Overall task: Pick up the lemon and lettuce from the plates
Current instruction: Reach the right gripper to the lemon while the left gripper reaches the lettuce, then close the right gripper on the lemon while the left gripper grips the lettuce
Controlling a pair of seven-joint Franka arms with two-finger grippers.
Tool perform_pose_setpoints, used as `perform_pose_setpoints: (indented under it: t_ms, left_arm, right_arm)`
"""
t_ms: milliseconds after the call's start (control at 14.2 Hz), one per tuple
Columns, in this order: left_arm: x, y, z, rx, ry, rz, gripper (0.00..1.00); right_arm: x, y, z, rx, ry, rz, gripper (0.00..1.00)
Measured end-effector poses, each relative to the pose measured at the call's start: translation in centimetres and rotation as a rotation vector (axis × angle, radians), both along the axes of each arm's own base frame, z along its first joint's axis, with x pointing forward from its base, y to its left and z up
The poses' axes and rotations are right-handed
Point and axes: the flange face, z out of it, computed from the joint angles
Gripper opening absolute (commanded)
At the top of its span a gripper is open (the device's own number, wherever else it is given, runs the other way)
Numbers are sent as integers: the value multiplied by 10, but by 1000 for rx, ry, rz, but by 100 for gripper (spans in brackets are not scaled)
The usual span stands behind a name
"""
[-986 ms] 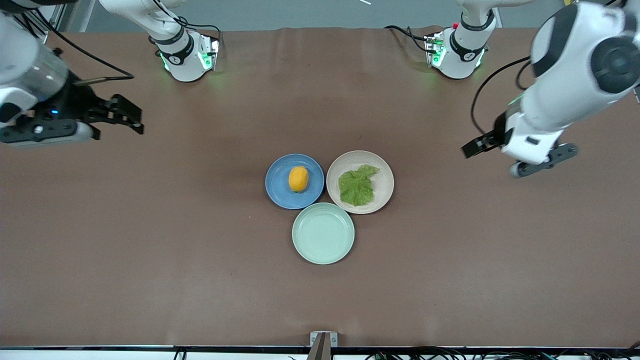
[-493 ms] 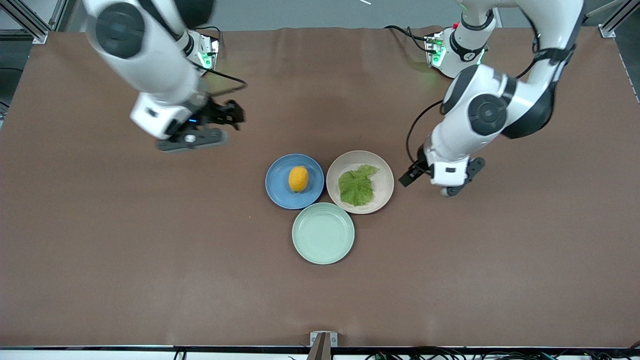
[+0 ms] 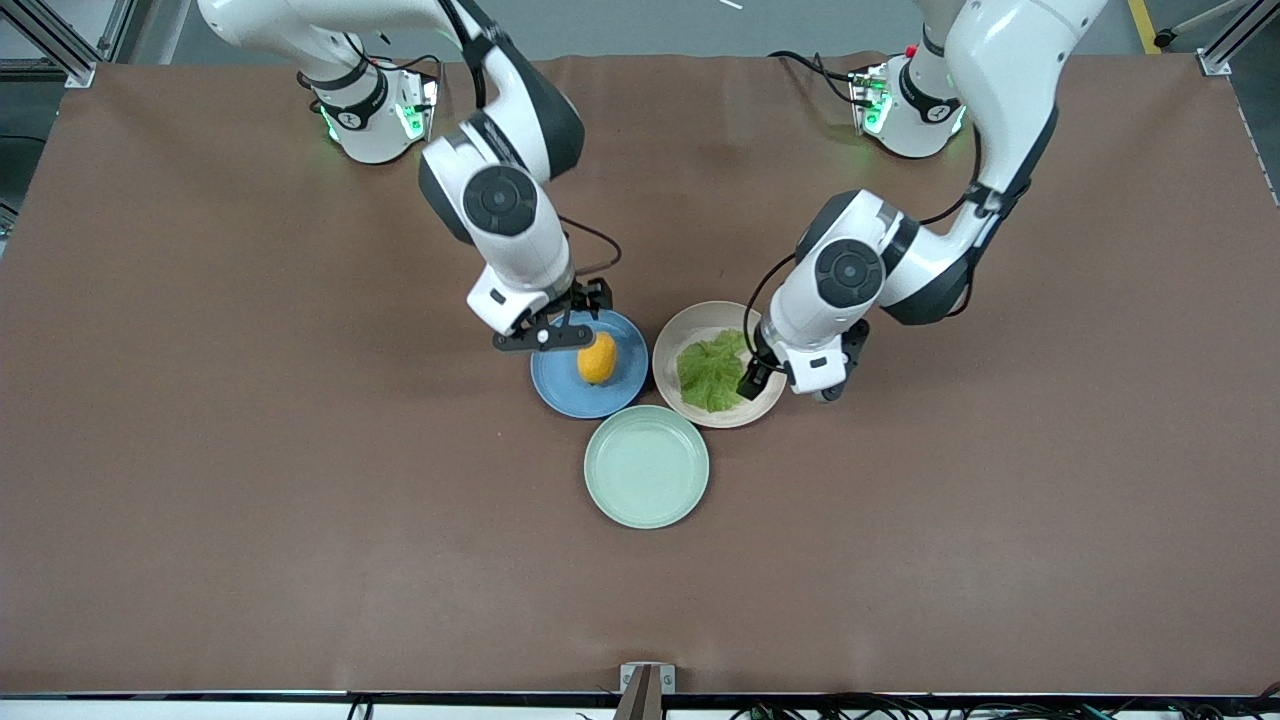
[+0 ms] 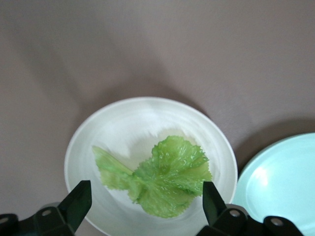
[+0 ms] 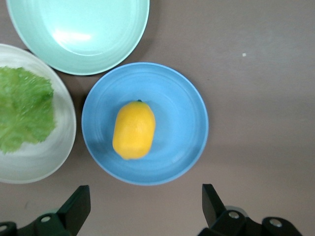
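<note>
Item one, the lemon [image 3: 597, 359]: it lies on its side in the middle of the blue plate [image 3: 560, 385], untouched, so you still have a free choice of grip across its narrow girth. Your right gripper [image 3: 565, 318] hangs over the blue plate's rim on the side toward the robots' bases, fingers spread wide and empty; in the right wrist view the plate and the lemon lie ahead of both fingertips, not between them, so the gripper must still move toward the lemon as it descends. Item two, the lettuce [image 3: 713, 372]: a flat crinkled leaf resting in the cream plate [image 3: 700, 318], edges slightly curled, likely easiest to pinch at a raised fold. Your left gripper [image 3: 757, 372] sits over the cream plate's edge toward the left arm's end, also wide and holding nothing. Item three, the mint-green plate [image 3: 646, 467]: empty, touching both others, nearer the front camera.
</note>
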Motion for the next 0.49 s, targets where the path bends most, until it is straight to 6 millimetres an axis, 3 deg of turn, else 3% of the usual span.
perform_pose_setpoints:
  t_ms: [141,493]
  left_arm:
    - [-5,-10,-19,-4,22,46,93]
    - [-14,-21,-50,-2,66,107,86]
  right_arm:
    - [6,1,-28,16,9,-27,100]
    - [8,8,-70,22,-1,-55,100]
